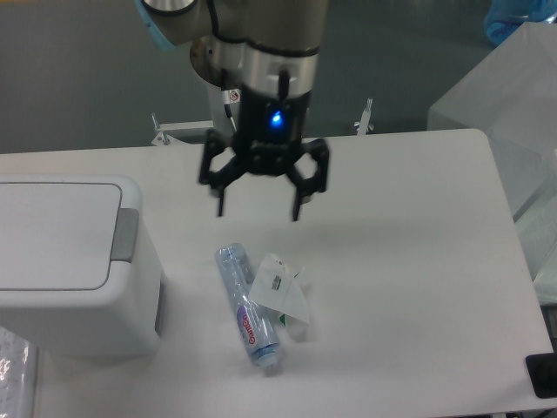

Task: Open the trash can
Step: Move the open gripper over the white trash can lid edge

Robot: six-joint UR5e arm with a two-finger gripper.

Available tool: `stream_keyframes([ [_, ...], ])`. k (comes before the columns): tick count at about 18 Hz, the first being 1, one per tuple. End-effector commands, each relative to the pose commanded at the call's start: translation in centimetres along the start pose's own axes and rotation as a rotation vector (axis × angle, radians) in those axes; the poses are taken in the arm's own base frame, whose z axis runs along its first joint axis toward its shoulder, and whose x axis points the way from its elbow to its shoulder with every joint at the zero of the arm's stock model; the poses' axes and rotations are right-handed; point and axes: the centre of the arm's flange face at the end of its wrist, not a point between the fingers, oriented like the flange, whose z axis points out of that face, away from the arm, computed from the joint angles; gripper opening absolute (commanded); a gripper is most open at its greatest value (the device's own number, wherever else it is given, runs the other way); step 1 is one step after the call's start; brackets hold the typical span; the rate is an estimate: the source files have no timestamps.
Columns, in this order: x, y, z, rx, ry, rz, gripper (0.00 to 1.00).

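The trash can [74, 300] is a large white boxy bin at the left of the table. Its flat white lid [52, 233] lies shut, with a grey push tab [127, 235] on the right rim. My gripper [259, 207] hangs above the table to the right of the bin, fingers pointing down and spread wide, holding nothing. It is apart from the bin, a little right of and behind the tab.
A clear plastic bottle [246, 305] lies on the table in front of the gripper, with a crumpled white wrapper [280, 292] on it. A translucent box [513, 96] stands at the far right. A dark object [541, 374] sits at the table's front right corner.
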Motion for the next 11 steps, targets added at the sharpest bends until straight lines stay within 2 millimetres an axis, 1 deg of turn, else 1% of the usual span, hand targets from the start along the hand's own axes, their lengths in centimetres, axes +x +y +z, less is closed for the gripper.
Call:
stream_keyframes([
  [1, 0.7, 0.2, 0.5, -0.010, 0.006, -0.008, 1.00],
  [4, 1.1, 0.9, 1.3, -0.028, 0.011, -0.045, 1.00],
  [6, 1.8, 1.4, 2.1, -0.044, 0.018, -0.053, 1.00],
  [9, 2.6, 1.7, 2.4, -0.052, 0.024, -0.060, 1.00],
  [11, 2.7, 1.8, 2.6, -0.056, 0.026, -0.075, 1.00],
])
